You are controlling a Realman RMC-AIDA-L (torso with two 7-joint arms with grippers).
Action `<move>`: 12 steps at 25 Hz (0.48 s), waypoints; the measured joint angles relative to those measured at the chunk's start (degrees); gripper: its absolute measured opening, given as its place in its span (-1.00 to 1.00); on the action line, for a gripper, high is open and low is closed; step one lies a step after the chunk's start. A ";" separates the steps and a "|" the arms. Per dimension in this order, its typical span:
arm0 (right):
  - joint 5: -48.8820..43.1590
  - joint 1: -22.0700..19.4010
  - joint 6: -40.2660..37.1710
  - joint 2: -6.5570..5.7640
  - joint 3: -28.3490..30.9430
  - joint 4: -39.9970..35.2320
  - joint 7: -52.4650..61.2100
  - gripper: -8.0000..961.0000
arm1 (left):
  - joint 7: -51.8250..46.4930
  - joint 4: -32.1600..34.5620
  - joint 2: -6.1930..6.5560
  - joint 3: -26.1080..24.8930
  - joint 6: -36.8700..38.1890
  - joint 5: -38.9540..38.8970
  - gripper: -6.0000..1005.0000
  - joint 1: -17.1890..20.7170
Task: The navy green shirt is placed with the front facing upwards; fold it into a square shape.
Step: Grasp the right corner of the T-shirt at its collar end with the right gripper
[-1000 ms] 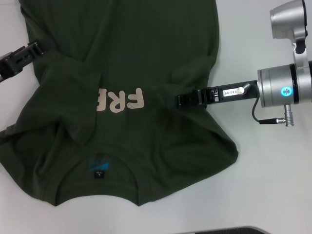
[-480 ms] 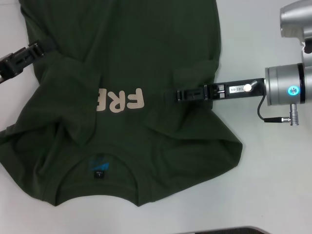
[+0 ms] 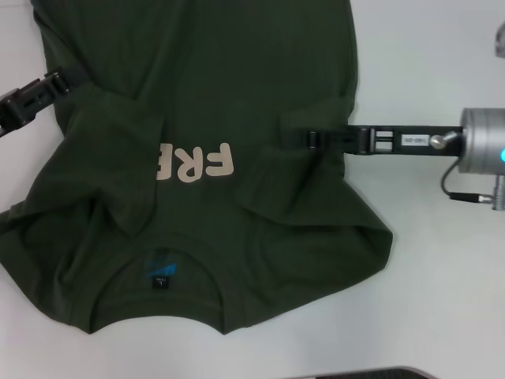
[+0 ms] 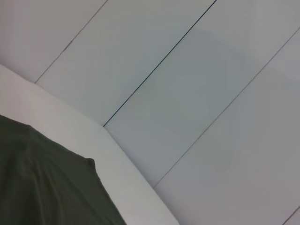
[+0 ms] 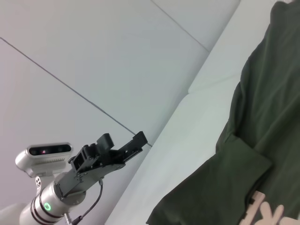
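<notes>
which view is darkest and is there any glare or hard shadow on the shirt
Head view: the shirt reads very dark, its folds barely distinguishable, with no glare and only a soft shadow at its edge on the table; the right end effector blends into the cloth. Left wrist view: mostly pale, evenly lit wall, no glare. Right wrist view: brighter, folds clearer, left end effector sharp against the wall.

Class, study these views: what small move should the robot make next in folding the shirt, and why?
Probably draw the right claw sideways off the shirt towards the bare table. It lies low over the shirt's right side, where a flap is already turned inward, so nothing there seems left to do. The left claw waits open at the opposite edge.
</notes>
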 joint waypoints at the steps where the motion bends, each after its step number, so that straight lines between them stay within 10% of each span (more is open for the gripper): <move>1: 0.02 -0.43 -0.46 -0.36 0.31 -0.01 -0.01 0.72 | 0.03 0.00 -0.02 -0.01 0.38 -0.26 0.64 0.04; 12: -3.06 -6.38 -4.76 -7.39 0.91 -0.01 5.61 0.70 | 0.70 -0.06 -0.19 -0.09 2.85 -1.80 0.64 0.67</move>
